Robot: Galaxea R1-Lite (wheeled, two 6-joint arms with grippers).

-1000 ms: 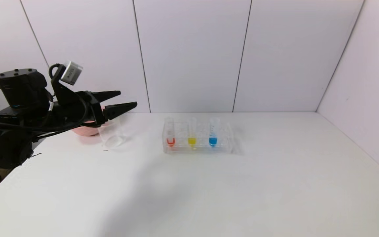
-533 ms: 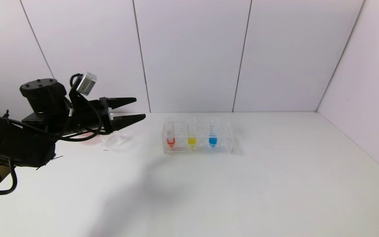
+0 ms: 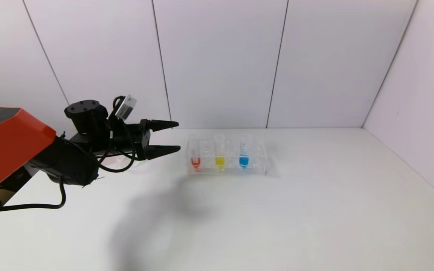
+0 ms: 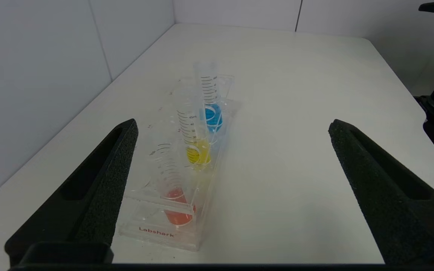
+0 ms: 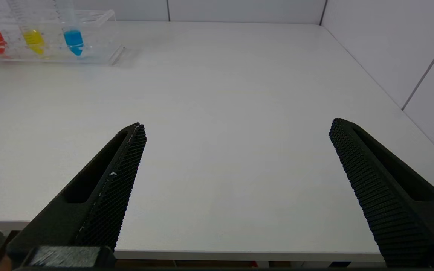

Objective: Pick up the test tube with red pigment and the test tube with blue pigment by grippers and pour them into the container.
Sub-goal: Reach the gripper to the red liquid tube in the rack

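- The right gripper (image 5: 236, 128) is parked low at the near edge of the white table (image 3: 277, 218). Its fingers are spread wide apart, holding nothing, and point across the bare tabletop. It shows only in the two wrist views.
- The left gripper (image 3: 175, 137) reaches in from 9 o'clock, its arm stretched out level above the table. Its two pointed black fingers (image 3: 160, 151) are wide apart and empty, aimed toward 3 o'clock at the rack's left end.
- Just beyond the fingertips, near the table's centre toward 12 o'clock, a clear tube rack (image 3: 254, 169) holds three upright tubes in a row.
- The test tube with red pigment (image 3: 195, 162) is at the rack's 9 o'clock end, nearest the left gripper and not touched.
- A yellow-liquid tube (image 3: 219, 161) stands in the middle.
- The test tube with blue pigment (image 3: 243, 161) stands at the 3 o'clock side of the row.
- The container cannot be made out; the left arm covers its spot.
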